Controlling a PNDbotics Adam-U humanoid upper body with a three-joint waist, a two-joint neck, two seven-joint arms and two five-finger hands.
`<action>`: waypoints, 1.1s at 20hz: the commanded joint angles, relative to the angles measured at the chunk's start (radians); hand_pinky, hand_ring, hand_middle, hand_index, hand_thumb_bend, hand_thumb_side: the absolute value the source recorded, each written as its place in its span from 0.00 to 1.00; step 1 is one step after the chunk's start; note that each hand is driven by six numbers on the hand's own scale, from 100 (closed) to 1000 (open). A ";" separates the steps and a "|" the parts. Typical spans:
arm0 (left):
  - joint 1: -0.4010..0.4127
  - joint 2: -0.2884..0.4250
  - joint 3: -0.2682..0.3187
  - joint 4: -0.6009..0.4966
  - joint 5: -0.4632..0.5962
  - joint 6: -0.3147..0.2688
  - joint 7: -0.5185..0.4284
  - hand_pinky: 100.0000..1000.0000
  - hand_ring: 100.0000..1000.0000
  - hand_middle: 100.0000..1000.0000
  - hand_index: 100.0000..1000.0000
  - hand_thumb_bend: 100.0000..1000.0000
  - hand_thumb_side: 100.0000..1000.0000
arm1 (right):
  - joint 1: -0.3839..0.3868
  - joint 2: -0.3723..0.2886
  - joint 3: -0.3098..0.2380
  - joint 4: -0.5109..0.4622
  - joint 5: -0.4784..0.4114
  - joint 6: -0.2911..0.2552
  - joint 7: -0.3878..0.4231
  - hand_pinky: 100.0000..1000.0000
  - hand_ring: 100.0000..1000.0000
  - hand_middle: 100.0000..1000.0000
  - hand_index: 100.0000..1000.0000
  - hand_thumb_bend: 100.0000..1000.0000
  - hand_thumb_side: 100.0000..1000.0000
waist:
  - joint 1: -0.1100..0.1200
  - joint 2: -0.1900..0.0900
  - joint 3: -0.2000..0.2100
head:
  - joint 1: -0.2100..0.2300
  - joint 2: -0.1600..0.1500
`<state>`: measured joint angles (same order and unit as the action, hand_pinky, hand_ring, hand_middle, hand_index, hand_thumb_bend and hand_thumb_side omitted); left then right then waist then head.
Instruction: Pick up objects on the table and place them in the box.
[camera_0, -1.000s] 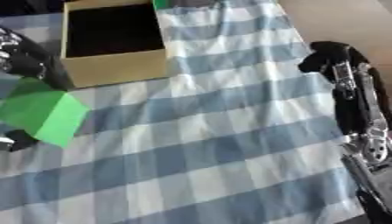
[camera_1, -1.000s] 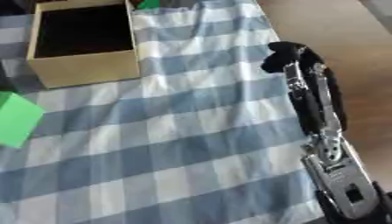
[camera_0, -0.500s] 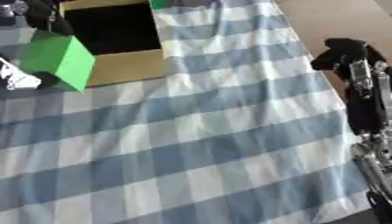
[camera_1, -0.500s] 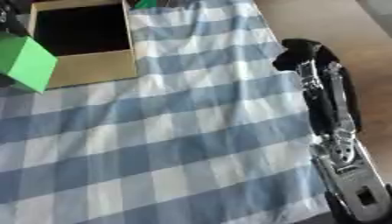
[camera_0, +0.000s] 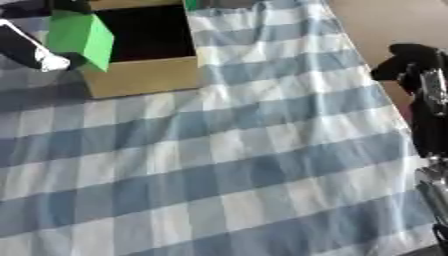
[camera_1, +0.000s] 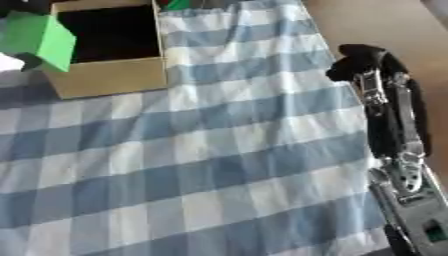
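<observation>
A green block (camera_0: 79, 37) hangs in the air at the upper left, over the near left corner of the cardboard box (camera_0: 144, 77). My left hand (camera_0: 22, 47) comes in from the left edge and is shut on the block, with dark fingers showing above and below it. The box is open-topped and its inside is dark. My right hand (camera_1: 359, 60) is black and stays at the right side, above the edge of the cloth and well away from the box.
A blue and white checked cloth (camera_0: 219, 165) covers the table in front of the box. Bare brown tabletop (camera_0: 385, 20) shows at the upper right. Another small green thing (camera_1: 178, 4) peeks out just behind the box's far right corner.
My left hand has carried the green block level from the left of the cloth to the box's near left corner. The right hand has hardly moved.
</observation>
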<state>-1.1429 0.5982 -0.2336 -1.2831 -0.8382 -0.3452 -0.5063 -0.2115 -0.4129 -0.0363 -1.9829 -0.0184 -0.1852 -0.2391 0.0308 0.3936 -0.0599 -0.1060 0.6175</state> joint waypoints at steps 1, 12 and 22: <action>-0.033 -0.001 0.021 0.022 -0.046 0.018 0.075 0.54 0.42 0.29 0.40 0.00 0.14 | -0.010 -0.026 -0.004 -0.017 -0.014 -0.009 0.002 0.59 0.54 0.49 0.69 0.00 0.81 | -0.008 -0.027 0.003 | 0.019 -0.019; -0.073 -0.061 0.040 0.100 -0.111 0.056 0.223 0.54 0.41 0.26 0.39 0.00 0.19 | -0.013 -0.019 -0.006 -0.017 -0.019 -0.011 0.003 0.59 0.54 0.49 0.69 0.00 0.81 | -0.023 -0.027 0.018 | 0.026 -0.044; -0.116 -0.098 0.068 0.202 -0.207 0.080 0.339 0.53 0.40 0.25 0.38 0.00 0.22 | -0.016 -0.011 -0.004 -0.017 -0.011 -0.007 0.008 0.59 0.55 0.49 0.70 0.00 0.81 | -0.021 -0.002 0.009 | 0.023 -0.055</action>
<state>-1.2325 0.4905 -0.1816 -1.0809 -1.0338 -0.2667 -0.1824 -0.2196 -0.4110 -0.0362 -1.9829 -0.0353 -0.1905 -0.2344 0.0228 0.3985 -0.0495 -0.0824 0.5726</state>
